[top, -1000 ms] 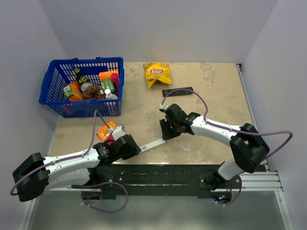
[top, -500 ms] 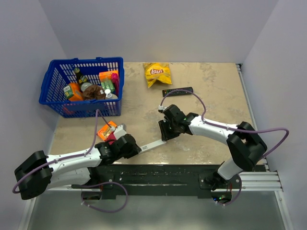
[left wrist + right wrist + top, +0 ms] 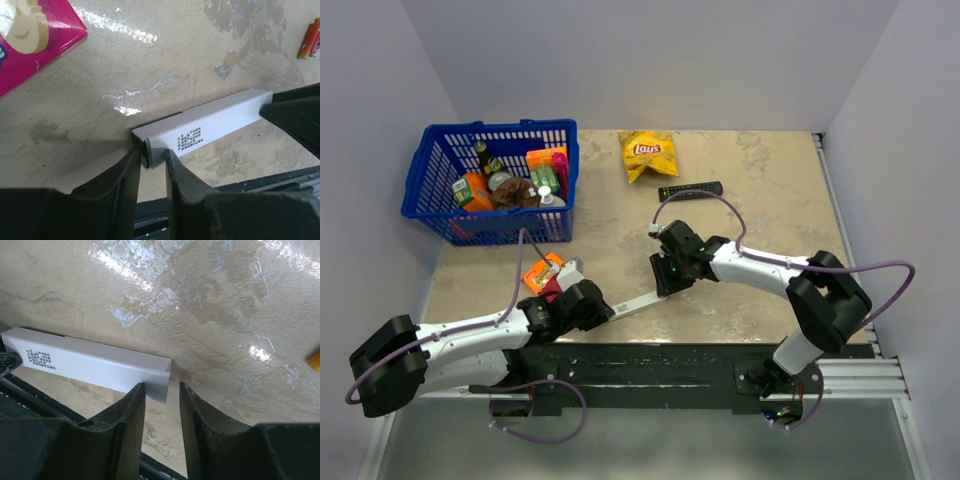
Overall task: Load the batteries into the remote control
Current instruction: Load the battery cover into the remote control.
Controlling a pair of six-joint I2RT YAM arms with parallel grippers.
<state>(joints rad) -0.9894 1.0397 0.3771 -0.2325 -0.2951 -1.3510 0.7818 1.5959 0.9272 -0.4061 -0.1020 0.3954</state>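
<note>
Writing I can read: "Lay's" on the yellow chip bag (image 3: 648, 152). The grey dot-code block printed on the remote control (image 3: 215, 120) is not legible to me, and neither is anything on the pink packet (image 3: 30, 40).
Counts: one white remote control, one black remote (image 3: 690, 190), one chip bag, one blue basket (image 3: 510, 226) full of groceries that I cannot count, and two batteries (image 3: 310, 39).
Batteries: orange-red and thin. They lie side by side on the table (image 3: 770, 180), apart from the remote control, at the edge of my left wrist view.
Remote control, look: a slim white bar with square edges and a dark rim at the end nearest my left arm.
Remote control, place: on the table near its front edge, slanting between my two arms.
Left claw (image 3: 152, 160): nearly closed, with both fingers pressed on the dark-rimmed end of the remote control.
Right claw (image 3: 161, 392): partly open, straddling the other end. One finger is against it and a sliver of table shows beside the other, so I see no firm hold.
</note>
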